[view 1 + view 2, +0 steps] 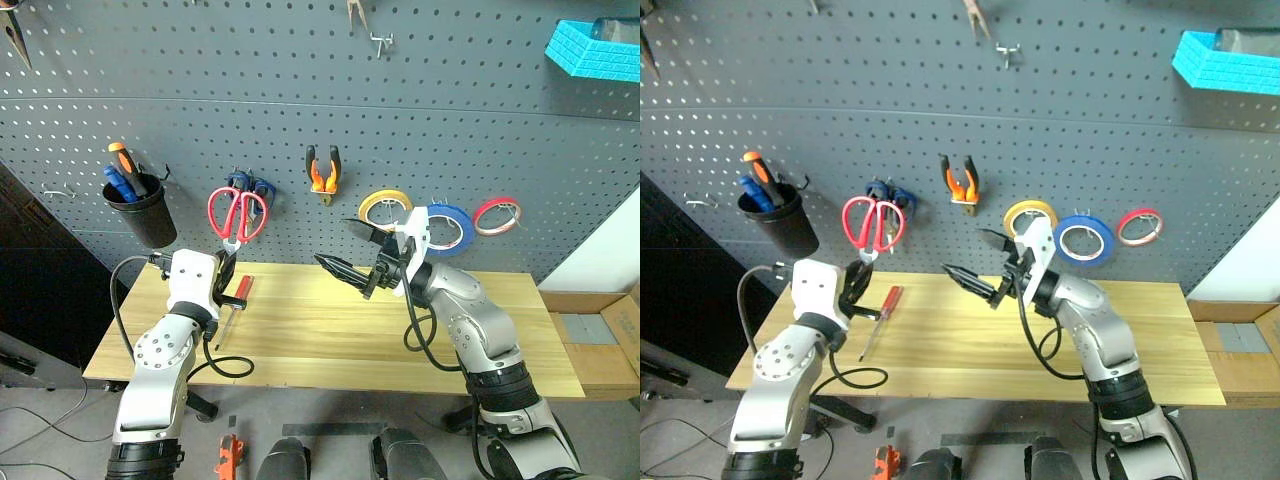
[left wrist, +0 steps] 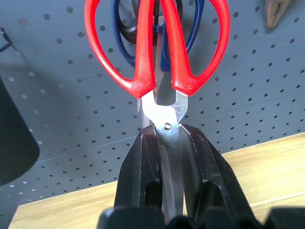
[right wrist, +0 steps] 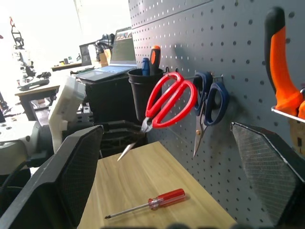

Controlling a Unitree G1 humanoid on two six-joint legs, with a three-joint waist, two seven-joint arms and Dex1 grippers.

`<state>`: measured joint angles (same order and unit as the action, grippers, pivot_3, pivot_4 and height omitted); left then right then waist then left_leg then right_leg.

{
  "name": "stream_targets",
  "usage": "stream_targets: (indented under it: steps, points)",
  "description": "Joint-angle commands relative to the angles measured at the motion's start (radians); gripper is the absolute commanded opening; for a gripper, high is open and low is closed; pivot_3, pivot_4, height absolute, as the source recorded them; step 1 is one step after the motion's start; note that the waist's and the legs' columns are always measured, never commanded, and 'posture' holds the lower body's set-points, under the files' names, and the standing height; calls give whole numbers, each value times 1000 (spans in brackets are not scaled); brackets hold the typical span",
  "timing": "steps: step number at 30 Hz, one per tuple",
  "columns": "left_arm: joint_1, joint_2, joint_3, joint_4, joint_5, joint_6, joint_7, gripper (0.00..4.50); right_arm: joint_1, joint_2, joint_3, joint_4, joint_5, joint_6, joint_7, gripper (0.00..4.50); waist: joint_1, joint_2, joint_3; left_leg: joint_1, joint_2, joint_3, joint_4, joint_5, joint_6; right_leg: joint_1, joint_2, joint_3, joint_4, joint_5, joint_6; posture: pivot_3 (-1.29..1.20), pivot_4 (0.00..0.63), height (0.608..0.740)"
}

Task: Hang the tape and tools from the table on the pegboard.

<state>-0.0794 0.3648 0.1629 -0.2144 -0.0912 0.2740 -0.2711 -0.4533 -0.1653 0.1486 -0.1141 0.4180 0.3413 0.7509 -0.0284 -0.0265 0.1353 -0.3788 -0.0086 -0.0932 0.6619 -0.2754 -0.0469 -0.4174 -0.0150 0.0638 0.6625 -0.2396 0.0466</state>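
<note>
I had the table [image 1: 400, 330] in front of me, a long pale yellow wood-grain top running along the foot of the pegboard [image 1: 300, 100]. Only one thing lay directly on it: the slim red-handled screwdriver [image 1: 234, 305], flat on the wood near the left end, red handle toward the board and its thin metal shaft pointing at the front edge. From the right wrist I saw it lying with its handle end close to the wall. A black cable [image 1: 225, 362] looped over the front left of the top
</note>
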Motion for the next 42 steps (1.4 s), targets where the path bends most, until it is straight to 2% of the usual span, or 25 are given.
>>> stream_targets:
  steps: [1, 8, 12, 16, 19, 24, 30, 36, 42]
  points:
    - [-18, 7, -4, -1, 0, -12, -8, 592, -1, 1, 1, -52, 8, -2, -9, 4500, 0, 0, -3, 0, 0, 0, 0, 0, 0, 0, 0, 0, 0, 0, 0, 13, 60, 740]
    - [-16, 4, 3, 7, 4, -11, 1, 3037, 3, -4, 4, -52, 9, -1, -17, 4500, -1, 1, -6, 4, 0, 0, 0, 0, 0, 4, 0, 0, 0, 0, 0, 17, 69, 740]
    - [23, -25, -3, 20, 9, -4, 26, 4460, 18, -6, 18, -47, 6, -3, -7, 4500, -2, 1, -6, 13, 0, 1, -2, 0, 0, 12, 1, 1, -1, -1, -1, 21, 82, 740]
    - [90, -94, 25, 109, -7, 15, 80, 4460, 37, 3, 65, 1, -36, -42, 5, 4500, -3, 1, -6, 15, 0, 3, -2, 0, 1, 13, 2, 2, -1, -2, -1, 24, 106, 740]
    - [103, -105, 45, 173, -10, 15, 100, 4460, 36, -5, 149, 51, -134, -99, 11, 4500, -4, 3, 0, 15, 1, 4, -1, -1, 1, 13, 4, 3, -1, -3, 0, 27, 141, 740]
    - [-3, -66, 79, 342, -10, -22, 107, 4460, 5, 49, 223, 130, -227, -183, -9, 4500, -1, 4, 23, 16, 3, 2, 0, 0, 1, 13, 7, 2, 1, -5, 1, 42, 188, 740]
    - [-234, -23, 67, 720, -12, -96, 34, 4460, -38, 137, 270, 169, -280, -206, -35, 4500, 0, 4, 47, 15, 3, 0, 0, 0, 1, 13, 7, 1, 1, -5, 1, 45, 225, 740]
    - [-381, -12, 42, 980, -9, -147, -62, 4460, -36, 145, 265, 128, -267, -151, -32, 4500, -2, 3, 73, 13, 2, -4, -2, -1, 0, 11, 6, -1, 0, -3, -5, 36, 258, 740]
    - [-475, 21, 30, 1161, 21, -177, -42, 4460, -31, 147, 261, 83, -263, -100, -41, 4500, -7, 1, 106, 10, 2, -8, -2, -1, 0, 8, 6, -2, 0, -3, -5, 22, 291, 740]
